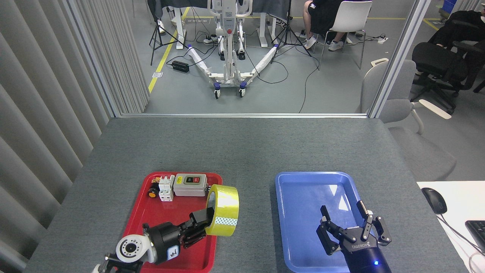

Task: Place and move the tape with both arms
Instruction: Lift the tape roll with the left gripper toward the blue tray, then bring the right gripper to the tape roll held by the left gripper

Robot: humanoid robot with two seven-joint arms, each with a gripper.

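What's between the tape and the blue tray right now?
In the head view, only bare grey table lies between the tape, held by the left tool, and the blue tray.
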